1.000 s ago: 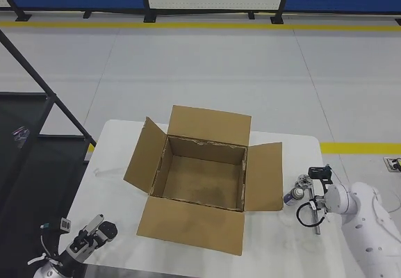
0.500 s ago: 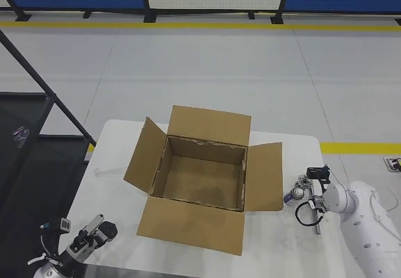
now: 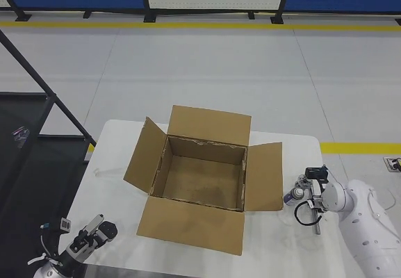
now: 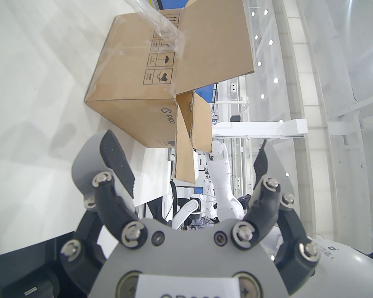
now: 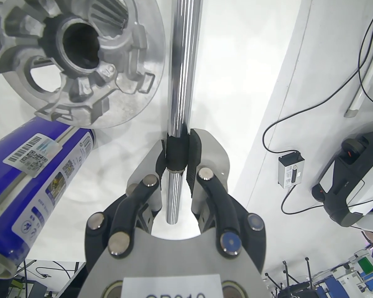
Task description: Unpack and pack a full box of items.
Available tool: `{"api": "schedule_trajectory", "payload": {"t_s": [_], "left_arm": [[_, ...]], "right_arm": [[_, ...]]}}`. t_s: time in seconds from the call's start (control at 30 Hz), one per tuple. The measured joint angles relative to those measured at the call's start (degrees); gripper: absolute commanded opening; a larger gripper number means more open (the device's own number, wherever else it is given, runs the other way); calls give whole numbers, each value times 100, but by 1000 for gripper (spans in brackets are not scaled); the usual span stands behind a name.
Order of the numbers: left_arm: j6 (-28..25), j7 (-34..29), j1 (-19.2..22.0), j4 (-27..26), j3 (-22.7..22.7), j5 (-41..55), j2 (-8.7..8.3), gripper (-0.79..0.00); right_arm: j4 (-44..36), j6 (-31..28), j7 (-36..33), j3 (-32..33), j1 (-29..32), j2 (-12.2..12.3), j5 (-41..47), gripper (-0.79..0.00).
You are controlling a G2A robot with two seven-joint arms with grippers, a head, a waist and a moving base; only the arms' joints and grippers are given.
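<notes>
The cardboard box (image 3: 193, 226) sits mid-desk with all four flaps folded out, and the inside looks bare right down to its floor. For directions I'm using the top view, with 12 o'clock pointing away from the robot.

The right tool (image 5: 177, 151) is at roughly 3 to 4 o'clock from the box, past the right-hand flap and near that edge of the white desk (image 3: 117, 160). It's closing on a shiny steel rod (image 5: 182, 47), with both black pads (image 5: 195, 150) right beside it close to one end. I can't tell if the rod is resting on the desk or sits a hair above it.

Just beside the rod lies a cast metal hub (image 5: 127, 63) with a splined hole through the middle. A blue spray can (image 5: 40, 169) stands upright close to the hub, though I can't say whether the two actually touch. From above, the can is at about 9 o'clock from the right tool, between it and the box's right flap.

The left tool (image 4: 186, 145) is way off at about 7 o'clock from the box, by the near-left corner of the desk. Its fingers (image 4: 116, 156) are spread wide with nothing in them, and it points toward the box's side. A strip of clear film (image 4: 155, 23) shows against that side.

On the floor past the desk's right edge there's a small grey adapter (image 5: 290, 169) with a black cable running off it.
</notes>
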State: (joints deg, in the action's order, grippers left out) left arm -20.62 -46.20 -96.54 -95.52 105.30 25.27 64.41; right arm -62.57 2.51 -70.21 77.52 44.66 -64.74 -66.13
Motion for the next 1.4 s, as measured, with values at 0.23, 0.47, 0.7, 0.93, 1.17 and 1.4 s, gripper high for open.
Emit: {"api": "schedule_trajectory", "payload": {"t_s": [0.23,0.47,0.7,0.93,1.17,1.4], "left_arm": [[0,0,0,0,0,0,0,0],[0,0,0,0,0,0,0,0],[0,0,0,0,0,0,0,0],[0,0,0,0,0,0,0,0],[0,0,0,0,0,0,0,0],[0,0,0,0,0,0,0,0]], "right_arm": [[-8,-27,43,123,-80,34,45,-785],[-1051,-115,-147,683,101,192,-53,-785],[-2849,159,27,1171,410,268,32,-785],[-4381,299,864,771,714,194,330,-785],[-4745,296,1208,-288,343,62,280,-785],[-4671,342,1208,-1007,-57,-59,251,-785]]}}
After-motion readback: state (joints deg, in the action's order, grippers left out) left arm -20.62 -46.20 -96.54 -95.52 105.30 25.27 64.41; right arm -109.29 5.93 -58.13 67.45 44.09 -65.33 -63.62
